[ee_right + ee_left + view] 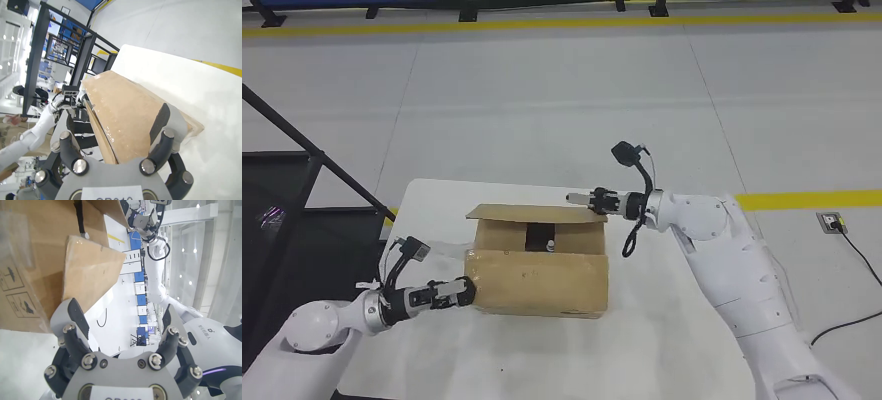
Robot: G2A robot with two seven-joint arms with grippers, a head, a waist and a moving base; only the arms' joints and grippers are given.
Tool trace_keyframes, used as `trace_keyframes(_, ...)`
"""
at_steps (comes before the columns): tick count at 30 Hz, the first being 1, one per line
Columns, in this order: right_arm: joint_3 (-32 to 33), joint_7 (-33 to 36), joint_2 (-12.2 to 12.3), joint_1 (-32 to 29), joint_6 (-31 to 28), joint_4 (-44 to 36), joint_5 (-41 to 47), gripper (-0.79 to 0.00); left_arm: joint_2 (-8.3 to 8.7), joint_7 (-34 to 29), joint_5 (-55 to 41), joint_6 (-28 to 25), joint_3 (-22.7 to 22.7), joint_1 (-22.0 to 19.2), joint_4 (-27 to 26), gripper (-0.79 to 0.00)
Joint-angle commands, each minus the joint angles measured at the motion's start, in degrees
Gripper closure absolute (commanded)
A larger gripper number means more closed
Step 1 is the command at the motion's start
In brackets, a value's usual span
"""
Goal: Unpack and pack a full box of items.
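Note:
A brown cardboard box (pixel 537 280) stands in the middle of the white table (pixel 662 300), its top open. Its far flap (pixel 532 212) stands nearly upright. My right gripper (pixel 580 199) is at that flap's right end; in the right wrist view the right gripper (pixel 113 121) is open and straddles the flap (pixel 124 113), one finger (pixel 162 121) against its face. My left gripper (pixel 468 290) is at the box's near left corner. It is open (pixel 122 313), with a side flap (pixel 90 272) just beyond one finger (pixel 75 311). A dark item (pixel 538 238) shows inside the box.
A black metal frame (pixel 282 170) with dark netting stands off the table's left side. The table's left edge (pixel 392 230) is close to the left arm. Bare table surface lies right of the box, under the right arm.

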Motion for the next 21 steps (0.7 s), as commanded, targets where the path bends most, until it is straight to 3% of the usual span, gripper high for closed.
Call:
trace_keyframes(1, -0.4, 0.1, -0.1, -0.1, 3.0, -0.1, 1.0, -0.785, -0.15, 1.8, 1.9, -0.3, 0.1, -0.1, -1.2, -0.785)
trace_keyframes(9, -2.7, -0.4, -0.5, -1.9, 6.9, -2.5, 1.0, -0.785, -0.88, 10.0, 9.9, 1.9, 1.3, -0.5, -5.9, -0.785)
trace_keyframes(21, -0.9, -4.6, 0.3, -8.7, 8.4, -9.9, 3.0, -0.785, -2.65, 15.9, 16.4, 6.5, 5.6, -4.3, -6.1, -0.785)
